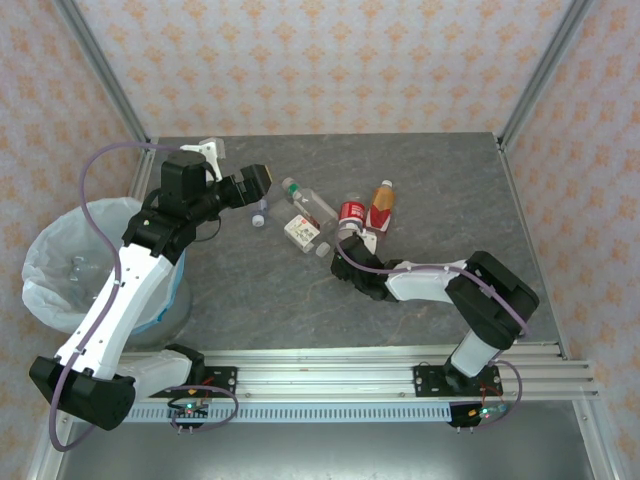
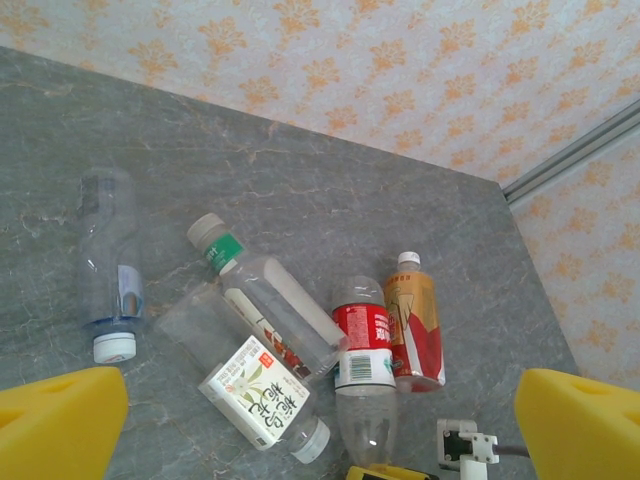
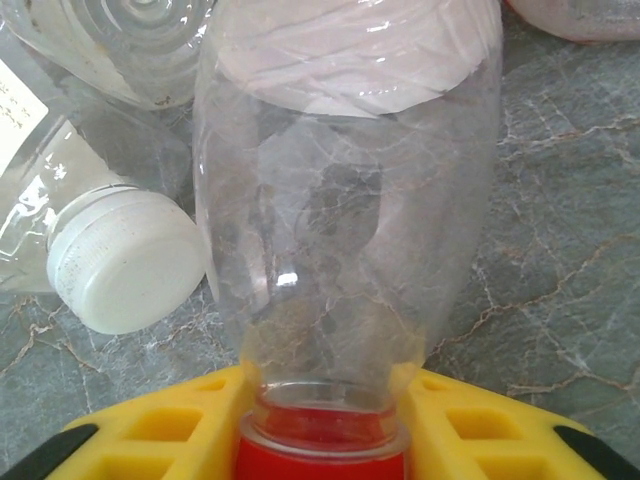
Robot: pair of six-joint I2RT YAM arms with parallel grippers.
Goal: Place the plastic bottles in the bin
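At the centre of the top view, the red-labelled bottle (image 1: 352,212) lies among the other bottles (image 1: 305,200) — the right gripper (image 1: 345,236) is pinched on its neck. Grasping step; next calls for lifting it clear and crossing to the bin (image 1: 40,250) at left — the left gripper (image 1: 258,180) hangs wide open, empty.

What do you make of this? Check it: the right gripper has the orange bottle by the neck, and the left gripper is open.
Wrong bottle. The right gripper has the clear red-labelled bottle by the neck, as the right wrist view shows; the orange bottle lies beside it. The left gripper is open.
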